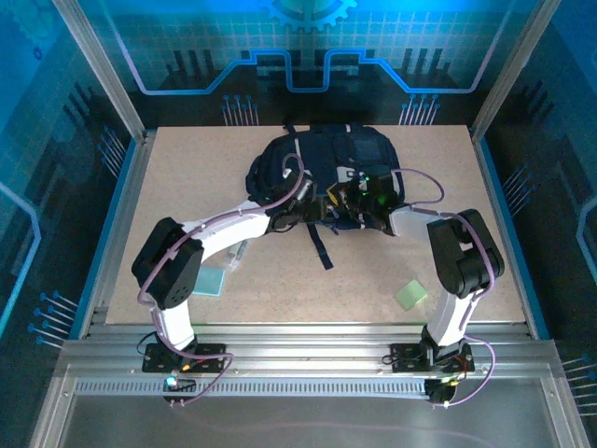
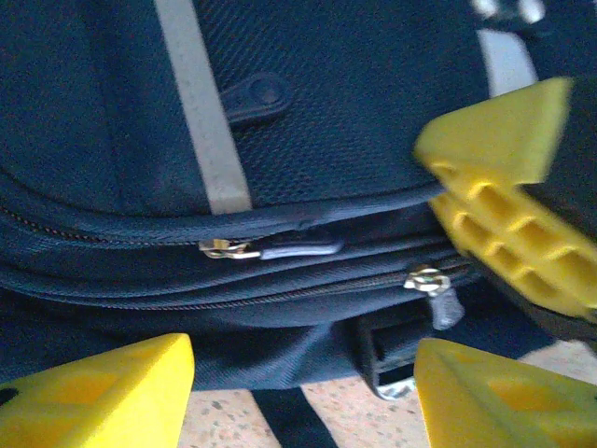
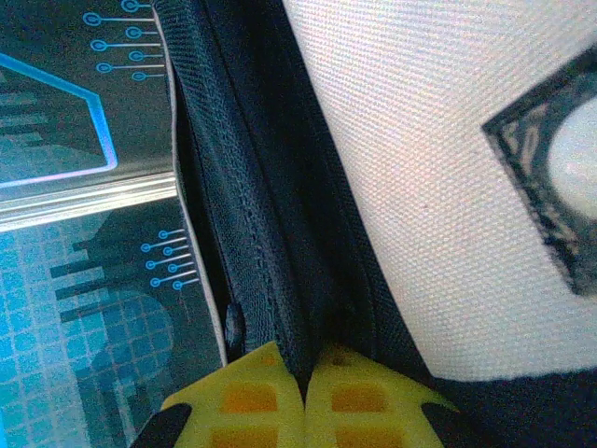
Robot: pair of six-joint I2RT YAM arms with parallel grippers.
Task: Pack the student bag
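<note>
Student bag (image 1: 322, 173): navy, lying at the bench's (image 1: 308, 289) far middle.
Left gripper (image 2: 303, 373): fingers apart, facing the bag's zips (image 2: 229, 249).
Right gripper (image 3: 305, 378): pinched together on bag fabric.

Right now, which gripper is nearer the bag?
Right. The right gripper is shut on fabric of the bag; the left gripper hangs open just off its near side, facing the zippers.
</note>
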